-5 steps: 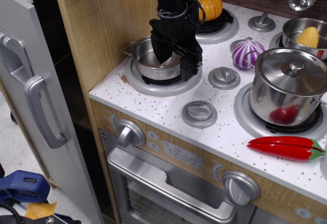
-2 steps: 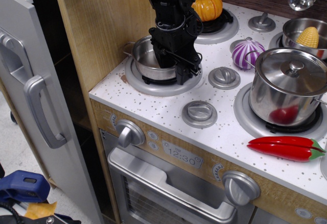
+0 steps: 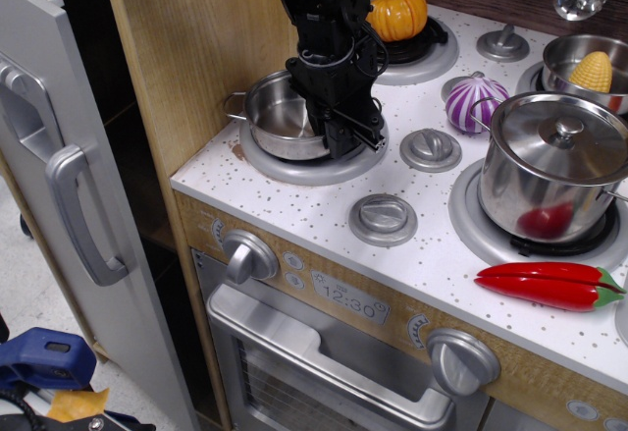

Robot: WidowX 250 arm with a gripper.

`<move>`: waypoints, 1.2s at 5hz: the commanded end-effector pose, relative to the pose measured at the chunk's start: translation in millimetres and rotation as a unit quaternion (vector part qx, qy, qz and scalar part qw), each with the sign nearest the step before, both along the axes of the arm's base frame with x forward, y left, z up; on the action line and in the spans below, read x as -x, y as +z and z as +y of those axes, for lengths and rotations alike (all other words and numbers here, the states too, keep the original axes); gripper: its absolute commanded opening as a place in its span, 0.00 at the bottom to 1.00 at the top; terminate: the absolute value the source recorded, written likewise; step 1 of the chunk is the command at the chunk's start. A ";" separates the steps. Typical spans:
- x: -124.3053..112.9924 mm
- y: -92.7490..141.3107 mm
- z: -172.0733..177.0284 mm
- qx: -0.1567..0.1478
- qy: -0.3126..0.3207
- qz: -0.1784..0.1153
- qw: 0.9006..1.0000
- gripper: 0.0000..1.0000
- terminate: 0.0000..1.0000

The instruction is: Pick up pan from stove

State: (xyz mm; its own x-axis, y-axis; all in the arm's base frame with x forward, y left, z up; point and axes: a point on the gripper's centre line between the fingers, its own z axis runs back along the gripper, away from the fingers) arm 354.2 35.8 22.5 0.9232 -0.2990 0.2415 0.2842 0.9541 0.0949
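Observation:
The pan (image 3: pixel 276 123), small, shallow and shiny steel with a wire loop handle on its left, sits over the front-left burner (image 3: pixel 290 165) of the stove (image 3: pixel 324 213). It is shifted toward the burner's left side. My black gripper (image 3: pixel 333 134) comes down from above at the pan's right rim. Its fingers stand close together on that rim, one inside and one outside. The pan's right handle is hidden behind the gripper.
A wooden cabinet wall (image 3: pixel 186 48) stands close to the pan's left. An orange pumpkin (image 3: pixel 397 14) is behind, a purple onion (image 3: pixel 476 103) and a lidded steel pot (image 3: pixel 554 161) to the right. A corn pot (image 3: pixel 589 66) is at the back right and a red chili (image 3: pixel 549 285) at the front right.
My gripper came down onto the pan's right rim and its fingers closed. The pan has shifted left on the burner and still rests on it.

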 end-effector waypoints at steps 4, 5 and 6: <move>-23.1 69.8 -6.1 -0.064 -0.053 -0.031 0.996 0.00 0.00; -25.1 79.0 -13.8 -0.094 -0.056 -0.041 0.993 0.00 0.00; -22.8 80.2 -16.0 -0.101 -0.049 -0.058 0.992 0.00 0.00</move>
